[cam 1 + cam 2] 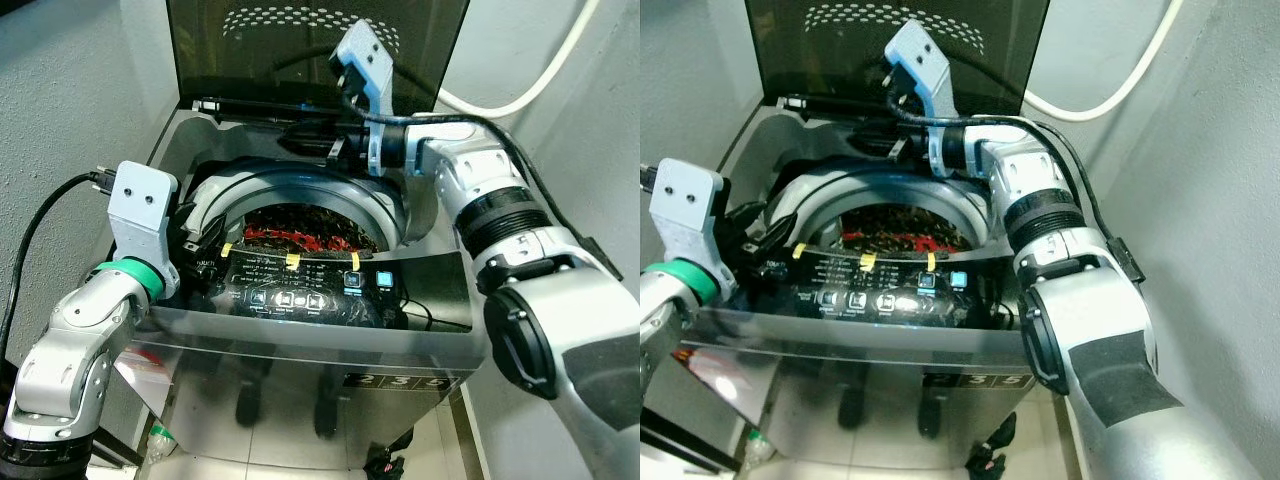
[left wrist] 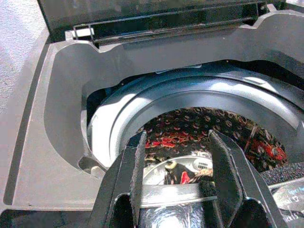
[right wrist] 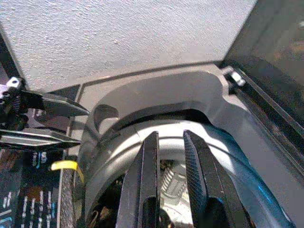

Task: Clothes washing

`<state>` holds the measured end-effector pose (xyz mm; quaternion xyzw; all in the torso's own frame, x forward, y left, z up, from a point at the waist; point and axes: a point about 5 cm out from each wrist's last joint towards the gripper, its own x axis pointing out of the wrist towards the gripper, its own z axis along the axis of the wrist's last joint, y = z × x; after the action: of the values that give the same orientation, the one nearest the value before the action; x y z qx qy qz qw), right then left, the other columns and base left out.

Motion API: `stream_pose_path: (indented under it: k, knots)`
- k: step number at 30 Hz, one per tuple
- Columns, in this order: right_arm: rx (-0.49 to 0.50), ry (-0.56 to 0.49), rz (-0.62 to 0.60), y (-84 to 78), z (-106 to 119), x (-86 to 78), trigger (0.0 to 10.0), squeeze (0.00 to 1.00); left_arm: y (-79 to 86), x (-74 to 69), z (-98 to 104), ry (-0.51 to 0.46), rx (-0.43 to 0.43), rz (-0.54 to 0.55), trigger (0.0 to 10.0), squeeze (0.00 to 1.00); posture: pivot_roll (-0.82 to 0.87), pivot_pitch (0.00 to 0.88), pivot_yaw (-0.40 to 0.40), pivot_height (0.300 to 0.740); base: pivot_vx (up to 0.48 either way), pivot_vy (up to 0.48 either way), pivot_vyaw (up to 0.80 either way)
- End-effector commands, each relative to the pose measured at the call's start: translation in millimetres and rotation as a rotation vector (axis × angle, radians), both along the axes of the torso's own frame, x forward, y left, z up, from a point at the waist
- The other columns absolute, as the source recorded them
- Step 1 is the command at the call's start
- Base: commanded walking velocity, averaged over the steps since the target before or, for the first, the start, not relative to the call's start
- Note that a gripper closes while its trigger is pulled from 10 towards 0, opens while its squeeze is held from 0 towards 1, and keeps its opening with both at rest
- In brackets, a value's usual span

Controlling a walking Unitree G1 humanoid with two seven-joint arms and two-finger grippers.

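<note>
Showing red-black patterned clothes (image 1: 300, 232) inside open washing machine (image 1: 420, 290).

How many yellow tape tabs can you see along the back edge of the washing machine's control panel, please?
3. On the control panel: left tab, middle tab, right tab, in a row along the edge facing the drum. Others may be hidden behind the left hand.

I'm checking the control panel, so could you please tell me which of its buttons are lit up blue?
The two at the panel's right end: the button and its brighter neighbour glow blue, while the three white-outlined buttons to their left are unlit.
</note>
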<state>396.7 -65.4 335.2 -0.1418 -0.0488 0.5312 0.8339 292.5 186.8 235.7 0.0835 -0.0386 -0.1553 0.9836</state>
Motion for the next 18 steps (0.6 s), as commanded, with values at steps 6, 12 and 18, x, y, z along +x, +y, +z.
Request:
stream_pose_path:
  k: [6, 12, 18]
  knots:
    - [0.22, 0.053, -0.344, -35.3, -10.3, 16.4, 10.0, 0.0, -5.0, 2.6, 2.2, -0.005, -0.018, 0.008, 10.0, 0.0, 0.13, 0.0, 0.009, 0.74, 0.0, 0.0, 0.0]
    - [0.442, 0.063, -0.582, -57.3, -42.1, 19.6, 10.0, 0.0, -8.0, 8.4, 5.5, -0.038, -0.054, 0.039, 10.0, 0.0, 0.13, 0.0, 0.025, 0.74, 0.0, 0.0, 0.0]
    - [0.725, 0.027, -0.712, -66.4, -58.6, 4.2, 10.0, 0.0, -16.8, 12.9, 11.8, -0.085, -0.098, 0.022, 10.0, 0.0, 0.09, 0.0, 0.025, 0.74, 0.0, 0.0, 0.0]
